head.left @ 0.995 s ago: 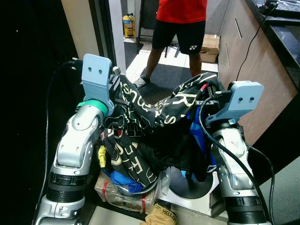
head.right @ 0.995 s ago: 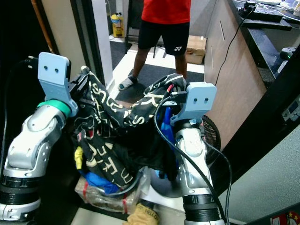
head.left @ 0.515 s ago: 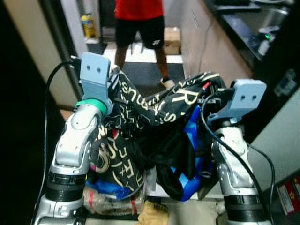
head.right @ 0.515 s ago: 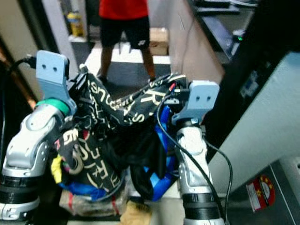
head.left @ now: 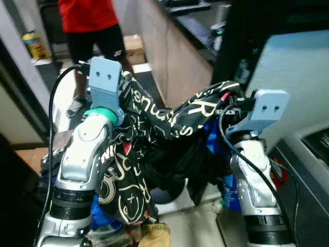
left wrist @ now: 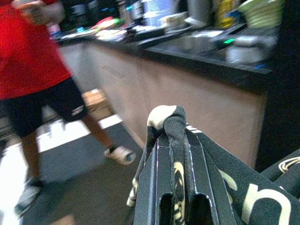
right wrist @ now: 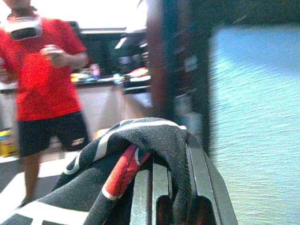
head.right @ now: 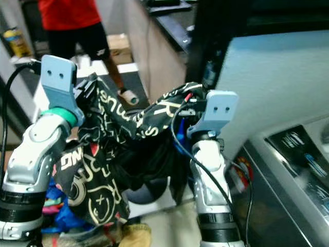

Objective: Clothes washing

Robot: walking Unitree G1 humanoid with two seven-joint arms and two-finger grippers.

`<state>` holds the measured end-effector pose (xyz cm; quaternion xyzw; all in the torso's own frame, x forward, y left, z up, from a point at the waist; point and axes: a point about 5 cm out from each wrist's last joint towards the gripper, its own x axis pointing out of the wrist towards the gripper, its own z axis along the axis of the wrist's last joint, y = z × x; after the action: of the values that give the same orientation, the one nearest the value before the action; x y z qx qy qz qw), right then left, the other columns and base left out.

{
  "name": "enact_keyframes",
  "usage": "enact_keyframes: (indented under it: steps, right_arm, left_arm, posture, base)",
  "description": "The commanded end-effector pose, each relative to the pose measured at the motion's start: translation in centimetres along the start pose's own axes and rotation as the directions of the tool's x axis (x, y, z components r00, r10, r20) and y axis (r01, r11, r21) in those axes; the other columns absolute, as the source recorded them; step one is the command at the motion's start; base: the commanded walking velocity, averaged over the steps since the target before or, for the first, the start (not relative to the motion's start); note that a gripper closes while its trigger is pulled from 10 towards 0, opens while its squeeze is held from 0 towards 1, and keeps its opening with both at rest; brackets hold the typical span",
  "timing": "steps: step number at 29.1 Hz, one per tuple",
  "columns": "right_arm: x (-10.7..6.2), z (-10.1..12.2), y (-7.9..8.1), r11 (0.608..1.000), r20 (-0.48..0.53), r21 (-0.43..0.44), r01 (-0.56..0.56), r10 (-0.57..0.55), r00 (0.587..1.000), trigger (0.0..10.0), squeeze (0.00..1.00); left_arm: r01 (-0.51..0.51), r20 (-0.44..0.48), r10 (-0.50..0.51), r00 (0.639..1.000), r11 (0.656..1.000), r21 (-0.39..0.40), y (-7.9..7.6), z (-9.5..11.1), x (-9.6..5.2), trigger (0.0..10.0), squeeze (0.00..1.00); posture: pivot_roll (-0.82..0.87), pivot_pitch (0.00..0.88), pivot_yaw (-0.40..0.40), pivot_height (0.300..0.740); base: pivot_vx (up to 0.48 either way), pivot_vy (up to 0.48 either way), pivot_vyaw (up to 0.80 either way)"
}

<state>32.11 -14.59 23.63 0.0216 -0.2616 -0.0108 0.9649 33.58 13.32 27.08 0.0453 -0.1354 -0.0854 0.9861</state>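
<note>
A black garment with cream lettering (head.left: pixel 154 121) hangs bunched between my two raised arms, its long folds drooping to knee height. My left gripper (head.left: pixel 126 86) is shut on one end of it; in the left wrist view the fabric (left wrist: pixel 171 124) is pinched between the fingers (left wrist: pixel 152 187). My right gripper (head.left: pixel 229 101) is shut on the other end, where a red trim (right wrist: pixel 123 174) shows over the fingers (right wrist: pixel 143 197). A blue cloth (head.left: pixel 209 135) hangs behind the garment by my right arm.
A washing machine with a pale lid (head.left: pixel 293 56) and a dark control panel (head.left: pixel 311 170) stands close on the right. A person in a red shirt (head.left: pixel 86 14) stands ahead on the left beside a long counter (head.left: pixel 172 54). Loose laundry (head.left: pixel 103 218) lies at my feet.
The camera has swung right, so the washing machine now shows on the right and the person sits further left. Both grippers still hold the garment but have swung round with the camera.
</note>
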Motion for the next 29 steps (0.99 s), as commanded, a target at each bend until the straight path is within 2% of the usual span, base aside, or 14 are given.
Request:
enact_keyframes:
  steps: [1,14,25,26,29]
  right_arm:
    - [0.2,1.0,-0.4,1.0,0.047,0.001,0.023,-0.023,0.999,10.0,0.0]
    - [0.4,1.4,-0.4,0.999,0.065,0.006,0.037,-0.037,0.997,10.0,0.0]
    - [1.4,3.7,-0.3,0.998,0.161,0.047,0.049,-0.056,0.985,10.0,0.0]
    - [1.8,4.5,-0.2,0.997,0.193,0.062,0.045,-0.056,0.979,10.0,0.0]
    - [2.1,5.1,-0.1,0.997,0.218,0.072,0.04,-0.055,0.974,10.0,0.0]
  left_arm:
    - [-0.002,0.006,0.002,1.0,1.0,0.004,0.1,0.1,0.1,10.0,0.0]
    - [0.009,0.019,-0.009,1.0,1.0,0.006,0.1,0.5,0.2,10.0,0.0]
    - [0.025,0.054,-0.025,0.998,1.0,0.001,0.1,1.1,0.3,10.0,0.0]
    - [0.027,0.061,-0.027,0.998,1.0,-0.001,0.0,1.2,0.3,10.0,0.0]
    - [0.029,0.067,-0.028,0.997,1.0,-0.003,0.0,1.4,0.3,10.0,0.0]
  posture:
    - [0.12,0.0,0.082,0.74]
    - [0.12,0.0,0.09,0.74]
    - [0.13,0.0,0.093,0.74]
    - [0.13,0.0,0.092,0.74]
    - [0.13,0.0,0.091,0.74]
  base:
    - [0.0,0.0,-0.8]
    - [0.0,0.0,-0.8]
    - [0.0,0.0,-0.8]
    - [0.0,0.0,-0.8]
    - [0.0,0.0,-0.8]
